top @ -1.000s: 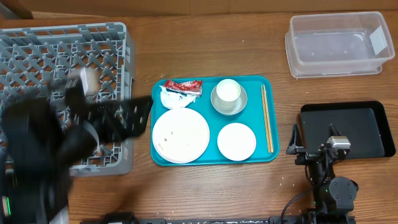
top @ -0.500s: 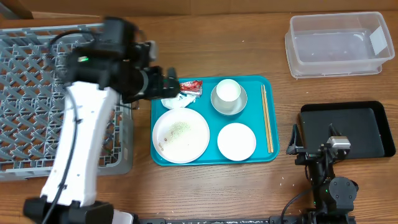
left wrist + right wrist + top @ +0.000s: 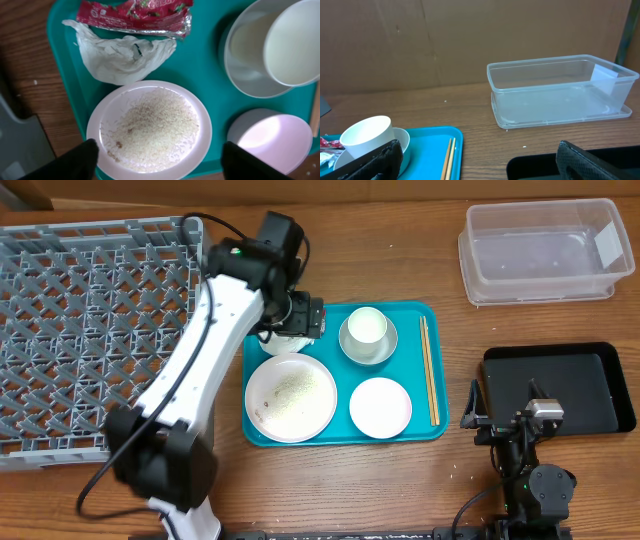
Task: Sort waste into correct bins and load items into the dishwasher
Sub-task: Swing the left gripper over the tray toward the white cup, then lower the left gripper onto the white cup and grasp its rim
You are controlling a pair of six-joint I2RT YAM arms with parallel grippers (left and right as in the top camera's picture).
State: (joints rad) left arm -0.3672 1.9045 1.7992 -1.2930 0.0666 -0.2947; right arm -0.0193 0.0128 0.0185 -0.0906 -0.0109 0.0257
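Left hand point(image 3: 299, 326) now above teal tray point(image 3: 432, 420)

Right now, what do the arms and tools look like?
Left arm: white links, black joints, a green light, a looping black cable. Right arm: compact, all black, with a grey block on top. Left tool and right tool: black, two tapered fingers each.

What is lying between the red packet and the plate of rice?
A crumpled white napkin lies between the red packet and the plate, clearest in the left wrist view.
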